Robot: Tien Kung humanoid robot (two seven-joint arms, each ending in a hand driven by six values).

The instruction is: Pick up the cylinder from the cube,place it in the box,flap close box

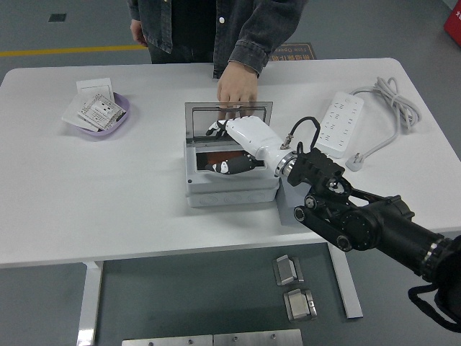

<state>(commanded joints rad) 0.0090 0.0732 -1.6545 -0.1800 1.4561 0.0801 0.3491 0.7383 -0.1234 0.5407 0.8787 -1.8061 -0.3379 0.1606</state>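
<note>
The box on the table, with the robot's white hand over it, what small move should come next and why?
Probably lift the right hand up and clear of the box. Its fingers look spread and empty, and an orange-red thing, likely the cylinder, lies inside under them. The lid stands upright behind, steadied by a person's hand, so the hand must leave before it can be flapped shut.

Random stuff sitting around on the white table (108, 187)

Purple bowl (108, 121) with paper packets far left, white power strip (340, 124) with its coiled cable (392, 101) far right, 1 person (216, 29) standing behind.
</note>
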